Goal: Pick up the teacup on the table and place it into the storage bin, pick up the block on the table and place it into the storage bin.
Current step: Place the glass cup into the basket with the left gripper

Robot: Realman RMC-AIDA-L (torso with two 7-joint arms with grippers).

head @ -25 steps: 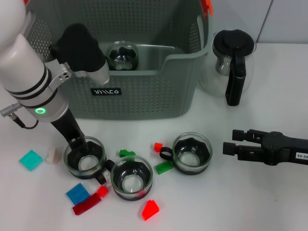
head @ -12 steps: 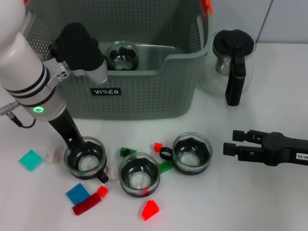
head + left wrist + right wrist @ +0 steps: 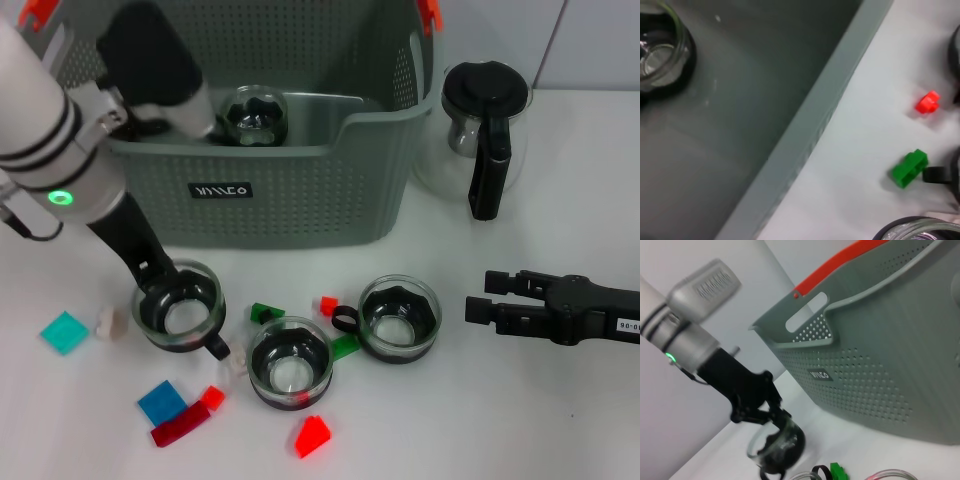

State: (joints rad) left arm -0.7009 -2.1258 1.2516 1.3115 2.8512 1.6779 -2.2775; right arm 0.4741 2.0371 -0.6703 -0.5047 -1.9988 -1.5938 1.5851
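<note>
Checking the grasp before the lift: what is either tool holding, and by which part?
The left tool grips a teacup by its rim, on the side nearest the bin. The right tool holds nothing.

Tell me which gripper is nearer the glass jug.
Right. The right gripper hovers above the table just in front of the glass jug; the left gripper grips a teacup far across.
</note>
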